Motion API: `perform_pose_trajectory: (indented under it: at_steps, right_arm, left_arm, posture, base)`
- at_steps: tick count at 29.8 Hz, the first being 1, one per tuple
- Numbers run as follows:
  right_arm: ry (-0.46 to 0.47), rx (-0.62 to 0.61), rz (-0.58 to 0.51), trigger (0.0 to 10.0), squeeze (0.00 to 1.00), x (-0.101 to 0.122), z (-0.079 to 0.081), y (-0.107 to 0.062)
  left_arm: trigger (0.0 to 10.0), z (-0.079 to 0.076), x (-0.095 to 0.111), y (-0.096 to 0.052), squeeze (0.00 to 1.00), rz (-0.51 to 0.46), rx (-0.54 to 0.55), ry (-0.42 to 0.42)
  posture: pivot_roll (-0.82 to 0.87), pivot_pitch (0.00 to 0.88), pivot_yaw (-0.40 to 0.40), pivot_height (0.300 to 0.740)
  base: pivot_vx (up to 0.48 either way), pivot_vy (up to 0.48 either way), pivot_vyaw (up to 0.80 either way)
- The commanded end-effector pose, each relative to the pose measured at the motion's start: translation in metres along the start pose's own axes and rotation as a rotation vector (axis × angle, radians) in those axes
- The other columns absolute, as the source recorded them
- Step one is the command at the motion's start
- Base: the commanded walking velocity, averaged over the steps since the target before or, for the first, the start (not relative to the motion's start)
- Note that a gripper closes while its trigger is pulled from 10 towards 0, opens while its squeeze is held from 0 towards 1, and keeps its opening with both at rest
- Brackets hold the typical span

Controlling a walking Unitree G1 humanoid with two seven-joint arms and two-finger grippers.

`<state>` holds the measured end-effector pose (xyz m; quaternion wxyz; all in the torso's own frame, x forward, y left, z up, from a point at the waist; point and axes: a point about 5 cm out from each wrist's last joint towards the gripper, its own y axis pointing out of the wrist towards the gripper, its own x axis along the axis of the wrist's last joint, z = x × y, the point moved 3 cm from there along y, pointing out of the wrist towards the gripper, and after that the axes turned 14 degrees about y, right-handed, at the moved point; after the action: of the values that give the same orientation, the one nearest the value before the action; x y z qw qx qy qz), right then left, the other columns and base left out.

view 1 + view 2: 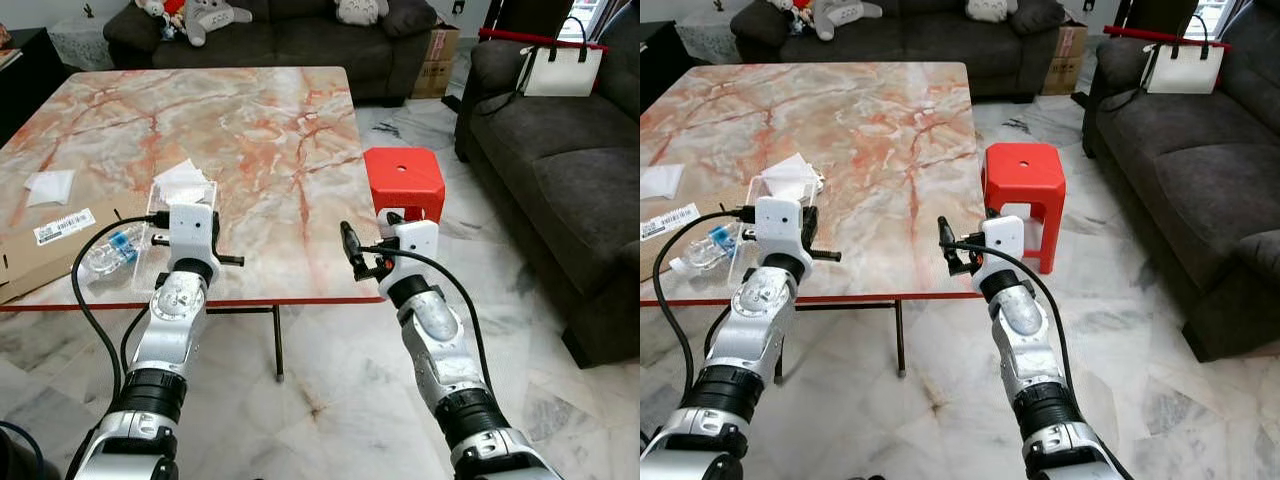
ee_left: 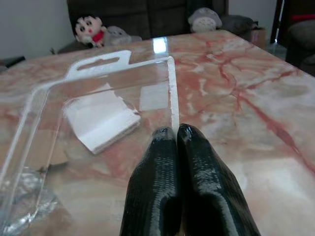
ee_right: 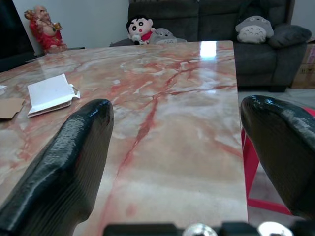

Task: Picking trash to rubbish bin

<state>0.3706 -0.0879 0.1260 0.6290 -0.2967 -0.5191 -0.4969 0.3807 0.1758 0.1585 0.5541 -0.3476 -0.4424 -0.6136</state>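
flat brown cardboard sheet [image 1: 60, 245] cut off at the frame's left edge; crumpled clear plastic bottle [image 1: 108, 250] partly hidden behind the clear plastic blister tray [image 2: 98, 98]; barcode label text illegible.

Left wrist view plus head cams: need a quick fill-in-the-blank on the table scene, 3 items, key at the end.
1. The left gripper has its fingers ____ beside the clear plastic package.
2. The stool next to the marble table is ____ in colour.
3. The right gripper has its fingers ____, pointing across the tabletop.

Missing words: shut; red; open
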Motion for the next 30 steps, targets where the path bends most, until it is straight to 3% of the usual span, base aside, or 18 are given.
perform_pose_trajectory:
  at_steps: [1, 6, 11, 16, 30]
  right_arm:
    - [0.003, -0.002, -0.023, 10.0, 0.00, 0.005, 0.001, 0.002]
    - [0.020, -0.005, -0.084, 10.0, 0.00, 0.017, 0.004, 0.006]
    - [0.020, -0.020, -0.114, 10.0, 0.00, 0.025, 0.003, 0.010]
    - [0.020, -0.029, -0.135, 10.0, 0.00, 0.030, 0.001, 0.011]
    - [0.014, -0.031, -0.146, 10.0, 0.00, 0.034, 0.001, 0.014]
  left_arm:
    - [10.0, 0.006, 0.011, -0.002, 0.00, -0.059, 0.040, 0.000]
    - [10.0, 0.021, 0.027, -0.009, 0.00, -0.164, 0.140, -0.003]
    - [10.0, 0.022, 0.036, -0.013, 0.00, -0.216, 0.168, 0.039]
    - [10.0, 0.017, 0.036, -0.014, 0.00, -0.226, 0.167, 0.081]
    - [10.0, 0.020, 0.031, -0.014, 0.00, -0.202, 0.193, 0.085]
  posture:
    - [-0.03, 0.048, 0.006, 0.740]
    - [-0.03, 0.038, 0.010, 0.740]
    - [-0.03, 0.035, 0.016, 0.740]
    - [-0.03, 0.033, 0.018, 0.740]
    - [-0.03, 0.032, 0.017, 0.740]
  base:
    - [0.000, 0.000, 0.00]
    - [0.000, 0.000, 0.00]
    - [0.000, 0.000, 0.00]
    - [0.000, 0.000, 0.00]
    - [0.000, 0.000, 0.00]
